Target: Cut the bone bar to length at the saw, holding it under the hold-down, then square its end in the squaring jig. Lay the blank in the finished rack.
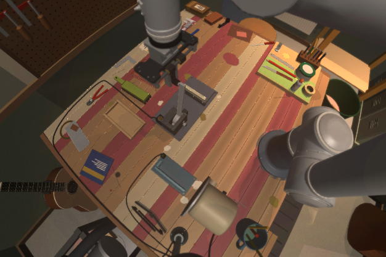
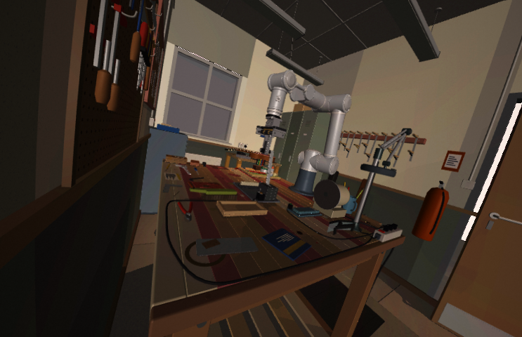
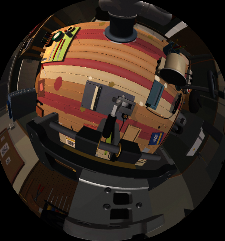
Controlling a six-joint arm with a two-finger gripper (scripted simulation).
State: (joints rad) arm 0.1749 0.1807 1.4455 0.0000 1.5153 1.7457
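Note:
The black grip of the saw's lever handle (image 3: 109, 127) is partly hidden between my fingers. My gripper (image 1: 172, 75) is closed around that grip, above the saw. The lever (image 1: 180, 101) stands upright from the saw block (image 1: 173, 120) on a grey base plate (image 1: 187, 104). The pale bone bar (image 1: 195, 92) lies flat on the far part of that plate, against a dark fence. The teal squaring jig (image 1: 173, 172) lies nearer the bench's front. The shallow wooden tray (image 1: 124, 118) lies left of the saw. I cannot tell whether the hold-down touches the bar.
Behind the saw a pegboard wall (image 1: 56, 8) carries hand tools. A green block (image 1: 135, 89) and red pliers (image 1: 97, 94) lie left of the gripper. A black cable (image 1: 78, 98) loops across the bench. A lamp shade (image 1: 212, 207) and a green mat of tools (image 1: 287, 76) stand on the right.

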